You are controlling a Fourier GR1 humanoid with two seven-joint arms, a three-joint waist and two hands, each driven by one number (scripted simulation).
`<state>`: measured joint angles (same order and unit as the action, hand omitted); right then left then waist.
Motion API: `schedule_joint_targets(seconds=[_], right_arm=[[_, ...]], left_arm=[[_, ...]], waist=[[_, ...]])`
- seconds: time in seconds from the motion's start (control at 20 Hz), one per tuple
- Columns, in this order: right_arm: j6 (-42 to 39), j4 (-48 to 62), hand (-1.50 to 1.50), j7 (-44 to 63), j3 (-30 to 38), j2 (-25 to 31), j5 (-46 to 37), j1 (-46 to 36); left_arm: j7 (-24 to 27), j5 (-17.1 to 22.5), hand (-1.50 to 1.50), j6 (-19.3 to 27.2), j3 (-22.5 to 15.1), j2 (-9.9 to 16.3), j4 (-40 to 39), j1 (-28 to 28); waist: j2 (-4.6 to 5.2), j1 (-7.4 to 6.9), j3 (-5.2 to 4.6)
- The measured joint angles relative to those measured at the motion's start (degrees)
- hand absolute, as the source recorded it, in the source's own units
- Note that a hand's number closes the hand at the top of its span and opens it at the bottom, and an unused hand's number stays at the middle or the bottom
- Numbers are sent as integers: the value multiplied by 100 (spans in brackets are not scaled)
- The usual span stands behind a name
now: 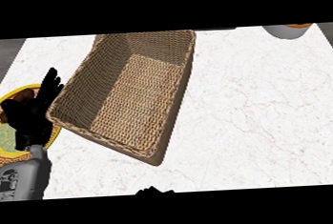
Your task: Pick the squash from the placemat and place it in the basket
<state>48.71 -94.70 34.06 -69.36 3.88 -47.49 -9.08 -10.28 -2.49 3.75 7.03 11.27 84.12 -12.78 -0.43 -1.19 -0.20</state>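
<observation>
A woven basket (129,94) is seen lying aslant on the white marble counter (261,109), its far end cut off by the upper edge of the view. Nothing is seen inside it. At the left edge a round placemat (1,137), yellow-rimmed with a greenish centre, is shown only in part — the rest is cut off by the frame and covered by the left hand (30,116). That hand is held over the placemat just beside the basket's near left wall, its fingers (52,84) spread and raised. Whether anything is held beneath the palm cannot be told. The squash cannot be made out anywhere; it may be hidden under the hand.

Of the right hand (154,190) only dark fingertips are seen at the lower edge — whether they are spread or curled cannot be told. At the top right a round white vessel (286,30) with an orange top is seen, mostly cut off.
</observation>
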Motion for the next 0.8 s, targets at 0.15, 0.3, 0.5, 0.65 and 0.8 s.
schedule_joint_targets(seconds=[0.15, 0.3, 0.5, 0.65, 0.8], right_arm=[[112, 5, 150, 232, -12, 42, -269, -121], [107, 43, 150, 503, 61, 42, -534, -249], [32, 92, 150, 889, 217, 26, -932, -441], [-118, 156, 150, 1239, 392, -6, -1177, -609], [-411, 67, 150, 1718, 874, -192, -985, -1189]], left_arm=[[-16, 18, 0, -17, 21, 20, -12, -7], [-15, 29, 0, -31, 38, 40, -10, -6], [-1, 16, 0, -33, -1, 11, -1, -2], [29, 20, 0, -42, -17, -6, -1, -25], [38, 16, 0, -62, -47, -16, -3, -46]], waist=[[8, -16, -2], [15, -37, -6], [19, -50, -9], [33, -91, -11], [44, -162, -11]])
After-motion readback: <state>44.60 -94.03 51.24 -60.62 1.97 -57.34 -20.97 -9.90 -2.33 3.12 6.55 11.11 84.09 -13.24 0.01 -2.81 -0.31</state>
